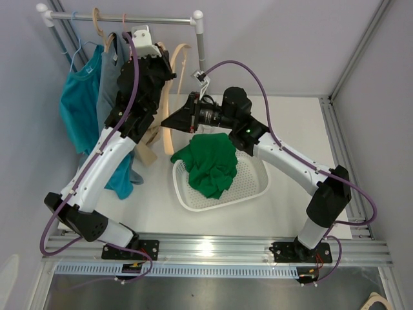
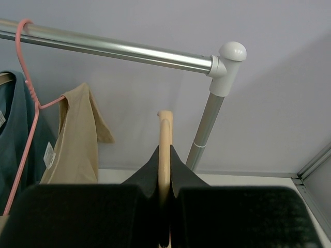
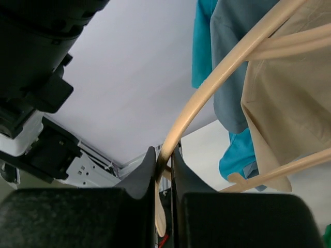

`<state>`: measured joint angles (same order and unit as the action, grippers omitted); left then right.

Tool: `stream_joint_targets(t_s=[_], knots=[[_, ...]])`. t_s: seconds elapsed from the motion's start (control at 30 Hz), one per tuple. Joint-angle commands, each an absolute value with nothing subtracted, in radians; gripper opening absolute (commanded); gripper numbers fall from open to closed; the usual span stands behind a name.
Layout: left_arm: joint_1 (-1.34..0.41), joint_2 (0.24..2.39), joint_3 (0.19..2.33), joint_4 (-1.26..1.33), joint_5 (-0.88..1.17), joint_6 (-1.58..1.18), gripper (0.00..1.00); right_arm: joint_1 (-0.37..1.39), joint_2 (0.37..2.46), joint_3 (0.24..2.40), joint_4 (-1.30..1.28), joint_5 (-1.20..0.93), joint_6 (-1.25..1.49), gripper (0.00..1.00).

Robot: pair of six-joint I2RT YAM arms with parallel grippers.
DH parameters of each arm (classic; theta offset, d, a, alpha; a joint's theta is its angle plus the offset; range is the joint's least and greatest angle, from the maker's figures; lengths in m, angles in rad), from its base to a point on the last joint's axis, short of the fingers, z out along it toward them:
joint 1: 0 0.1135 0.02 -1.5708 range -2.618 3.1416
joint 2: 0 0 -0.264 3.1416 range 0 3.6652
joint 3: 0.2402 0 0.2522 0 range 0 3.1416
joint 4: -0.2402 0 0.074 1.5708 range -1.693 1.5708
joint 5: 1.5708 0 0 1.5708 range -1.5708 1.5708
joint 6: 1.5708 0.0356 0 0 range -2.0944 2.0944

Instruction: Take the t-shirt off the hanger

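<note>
Right tool (image 3: 164, 161) clamps hanger (image 3: 207, 98) above white table (image 1: 297, 119); lavender walls (image 1: 271, 39).

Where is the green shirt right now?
In the top view, the green shirt lies bunched in the white basket at the table's middle, right of the teal top hanging on the rack.

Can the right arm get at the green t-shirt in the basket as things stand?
Probably, for reach: the green t-shirt lies uncovered in the basket beside that arm. But the right gripper is clamped on the wooden hanger and must let go first.
</note>
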<state>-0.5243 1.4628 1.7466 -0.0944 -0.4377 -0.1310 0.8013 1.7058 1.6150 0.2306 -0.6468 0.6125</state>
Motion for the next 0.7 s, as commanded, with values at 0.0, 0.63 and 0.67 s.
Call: stream_joint_targets(t_s=[0.0, 0.63, 0.67], knots=[[-0.525, 1.459, 1.75, -0.06, -0.419, -0.161, 0.01, 0.805, 1.712, 1.66, 0.275, -0.65, 0.621, 0.0], [-0.525, 1.358, 1.621, -0.08, -0.361, -0.199, 0.64, 0.801, 1.736, 1.776, 0.16, -0.632, 0.531, 0.0], [-0.525, 1.356, 1.617, -0.081, -0.362, -0.201, 0.61, 0.801, 1.738, 1.779, 0.158, -0.634, 0.529, 0.0]])
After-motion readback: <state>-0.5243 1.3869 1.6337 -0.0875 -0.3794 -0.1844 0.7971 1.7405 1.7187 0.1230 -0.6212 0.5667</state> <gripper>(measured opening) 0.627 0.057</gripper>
